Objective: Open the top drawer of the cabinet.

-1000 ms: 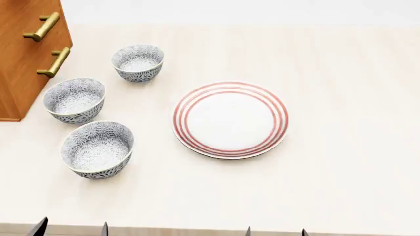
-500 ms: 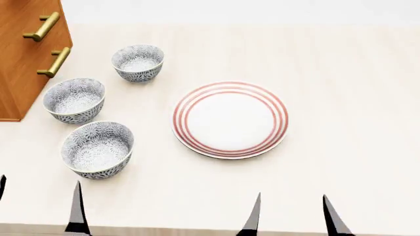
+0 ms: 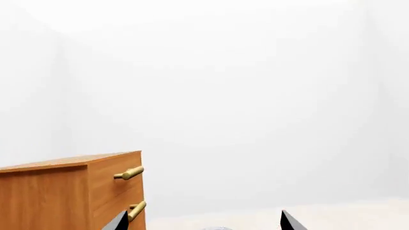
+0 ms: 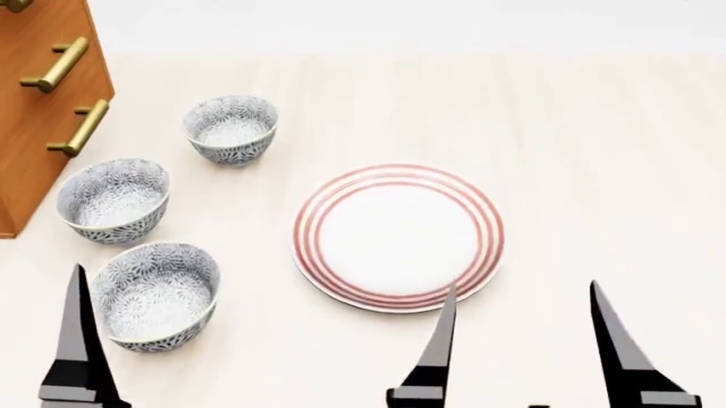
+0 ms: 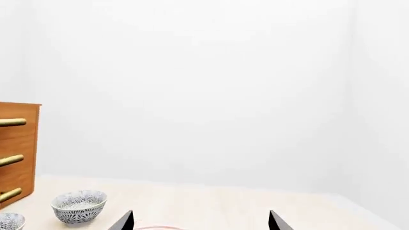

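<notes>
The orange-brown cabinet [image 4: 34, 119] stands at the table's far left. Its top drawer [image 3: 115, 173] is shut, and the drawer's brass bar handle [image 3: 130, 173] only just shows at the head view's upper edge [image 4: 14, 4]. The right wrist view has the same handle [image 5: 13, 122] above two lower ones. My left gripper [image 3: 203, 221] is open and empty, well short of the cabinet; in the head view only one of its fingers [image 4: 77, 340] shows, by the nearest bowl. My right gripper [image 4: 524, 340] is open and empty, over the near edge of the plate.
Three patterned bowls [image 4: 231, 127] [image 4: 114, 201] [image 4: 155, 293] stand in a row in front of the cabinet. A white plate with red rings [image 4: 397, 238] lies mid-table. Lower drawer handles [image 4: 54, 65] [image 4: 80, 127] stick out from the cabinet front.
Both grippers' fingers have come much further up into the head view. The head view has shifted, so the bowls and plate sit lower and a third handle shows at the top.
</notes>
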### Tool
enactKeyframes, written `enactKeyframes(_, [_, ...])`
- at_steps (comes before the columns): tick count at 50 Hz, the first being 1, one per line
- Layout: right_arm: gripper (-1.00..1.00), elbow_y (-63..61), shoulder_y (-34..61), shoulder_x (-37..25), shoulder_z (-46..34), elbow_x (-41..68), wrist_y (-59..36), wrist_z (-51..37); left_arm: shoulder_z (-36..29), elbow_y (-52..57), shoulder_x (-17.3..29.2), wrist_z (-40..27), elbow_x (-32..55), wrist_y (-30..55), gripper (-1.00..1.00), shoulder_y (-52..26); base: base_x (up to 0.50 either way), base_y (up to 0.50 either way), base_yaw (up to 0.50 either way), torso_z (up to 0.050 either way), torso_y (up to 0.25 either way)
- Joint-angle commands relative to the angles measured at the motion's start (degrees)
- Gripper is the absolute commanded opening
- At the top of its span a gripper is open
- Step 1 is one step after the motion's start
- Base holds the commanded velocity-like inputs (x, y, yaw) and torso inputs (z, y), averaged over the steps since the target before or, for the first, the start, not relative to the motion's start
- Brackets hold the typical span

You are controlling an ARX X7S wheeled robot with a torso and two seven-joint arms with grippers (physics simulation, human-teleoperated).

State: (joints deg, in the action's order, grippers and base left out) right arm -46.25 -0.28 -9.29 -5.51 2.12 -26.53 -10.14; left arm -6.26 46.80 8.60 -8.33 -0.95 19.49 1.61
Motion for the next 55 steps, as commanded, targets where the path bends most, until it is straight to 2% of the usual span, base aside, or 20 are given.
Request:
enactKeyframes(1, [1.0,-3.8,-1.0,0.4,1.5,-0.7,-0.8,0.7,2.3,4.7,-1.0,1.8,3.6,5.3,1.0,-0.1,0.5,0.0,0.0,0.0,0.0])
enactKeyframes(35, [1.0,-3.4,-0.7,-0.5,1.2,1.4,-1.1,-1.2,0.8,5.7,0.9,-0.2,4.7,5.8,1.0,-0.2,0.5,0.0,0.0,0.0,0.0])
enactKeyframes(39, [1.0,-3.1,-1.2,-0.9,1.0,1.2,0.7,-1.3,0.6,5.6,1.1,-0.4,4.7,5.6,1.0,-0.2,0.0,0.0,0.0,0.0,0.0])
enactKeyframes(41, [1.0,-3.4,-0.5,-1.5,-0.4,-0.6,-2.0,-1.8,0.6,5.5,1.2,-0.5,4.8,5.6,1.0,-0.2,0.0,0.0,0.0,0.0,0.0])
enactKeyframes(42, [1.0,-3.3,-0.9,-1.3,0.4,2.4,-0.6,-0.3,0.7,5.4,1.2,-0.6,5.0,5.5,1.0,-0.2,0.0,0.46,0.0,0.0,0.0])
enactKeyframes(44, [1.0,-4.1,-0.1,-2.1,-1.3,-0.1,-2.8,-1.0,0.7,4.9,1.3,-0.7,5.0,5.1,1.0,-0.2,0.02,0.5,0.0,0.0,0.0])
enactKeyframes(55, [1.0,-3.9,-0.1,-2.6,-1.6,0.3,-2.7,-1.2,0.2,5.4,1.8,-1.3,5.3,5.8,1.0,-0.3,0.02,0.5,0.0,0.0,0.0])
